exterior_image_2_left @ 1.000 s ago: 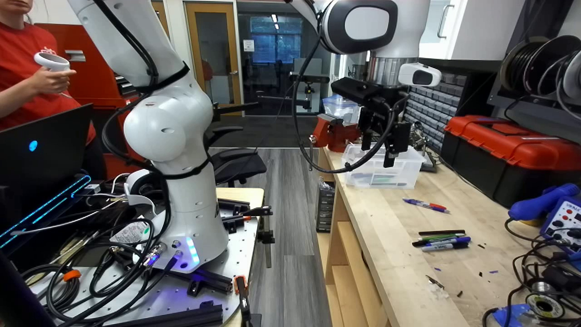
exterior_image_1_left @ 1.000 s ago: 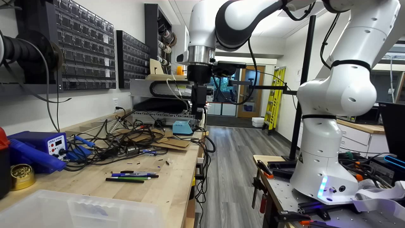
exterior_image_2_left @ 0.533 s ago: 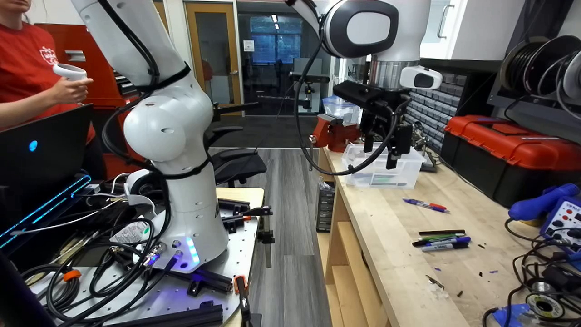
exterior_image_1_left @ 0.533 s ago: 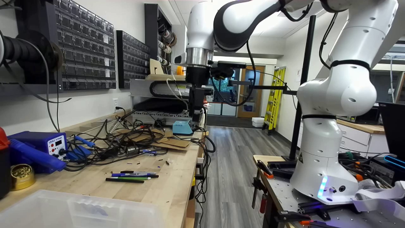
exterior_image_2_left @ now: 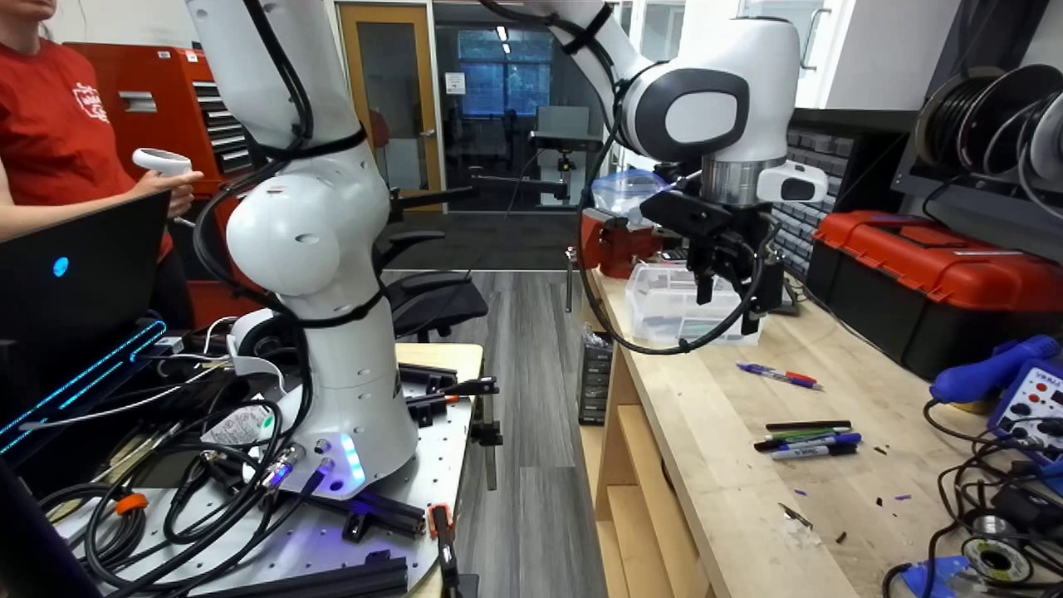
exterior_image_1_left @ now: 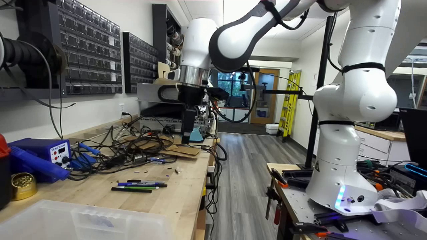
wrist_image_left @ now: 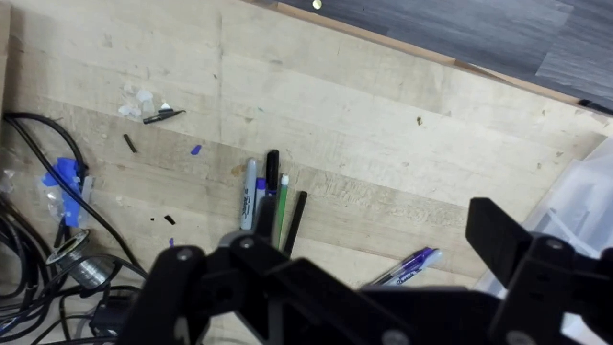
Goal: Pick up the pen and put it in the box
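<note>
Several pens lie side by side on the wooden bench: a grey Sharpie marker (wrist_image_left: pixel 248 194), a green pen (wrist_image_left: pixel 283 196) and a black pen (wrist_image_left: pixel 297 215) among them. They show as a group in both exterior views. A separate pair, a purple-blue pen (wrist_image_left: pixel 417 258) beside another Sharpie, lies closer to the box and shows in an exterior view (exterior_image_2_left: pixel 757 368). The translucent box (wrist_image_left: pixel 582 187) stands on the bench (exterior_image_2_left: pixel 652 311) with items inside. My gripper (wrist_image_left: pixel 378 218) is open and empty, its fingers wide apart. It hangs above the bench near the box (exterior_image_2_left: pixel 727 307).
A red and black toolbox (exterior_image_2_left: pixel 930 282) stands along the wall, with a blue soldering station (exterior_image_1_left: pixel 55 150) beyond. Tangled cables (exterior_image_1_left: pixel 133 146) and a solder spool (wrist_image_left: pixel 86 266) lie on the bench. A red vise (exterior_image_2_left: pixel 614 245) sits by the box. The bench edge borders open floor.
My gripper has moved down and toward the wall side of the bench, and tilted slightly. It stays open. The pens and the box have not moved.
</note>
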Available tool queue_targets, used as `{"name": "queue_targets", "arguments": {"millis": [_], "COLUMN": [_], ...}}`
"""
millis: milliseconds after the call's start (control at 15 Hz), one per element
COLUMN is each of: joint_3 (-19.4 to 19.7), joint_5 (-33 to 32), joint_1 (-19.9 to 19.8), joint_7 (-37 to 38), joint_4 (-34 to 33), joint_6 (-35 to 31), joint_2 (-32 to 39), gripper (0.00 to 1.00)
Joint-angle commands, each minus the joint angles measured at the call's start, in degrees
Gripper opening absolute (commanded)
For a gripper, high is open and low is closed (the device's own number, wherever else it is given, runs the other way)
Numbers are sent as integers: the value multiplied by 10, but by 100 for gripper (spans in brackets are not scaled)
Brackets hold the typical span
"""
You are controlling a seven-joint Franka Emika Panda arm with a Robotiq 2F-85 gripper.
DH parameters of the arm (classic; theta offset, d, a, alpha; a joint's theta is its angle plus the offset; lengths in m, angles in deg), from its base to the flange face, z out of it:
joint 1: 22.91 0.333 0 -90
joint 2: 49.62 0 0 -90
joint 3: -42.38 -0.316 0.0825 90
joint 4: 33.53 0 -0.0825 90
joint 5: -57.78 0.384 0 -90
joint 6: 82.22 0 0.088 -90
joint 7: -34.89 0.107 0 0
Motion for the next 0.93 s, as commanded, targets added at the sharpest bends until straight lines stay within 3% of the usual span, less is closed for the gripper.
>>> {"name": "queue_targets", "arguments": {"millis": [0,400,867], "joint_3": [-8,-11,-16], "joint_5": [-6,-19,-12], "joint_1": [-3,-8,-11], "joint_7": [11,15,4], "joint_4": [-42,-91,-95], "joint_6": [-49,-102,-92], "joint_2": [68,152,158], "gripper": [100,100,100]}}
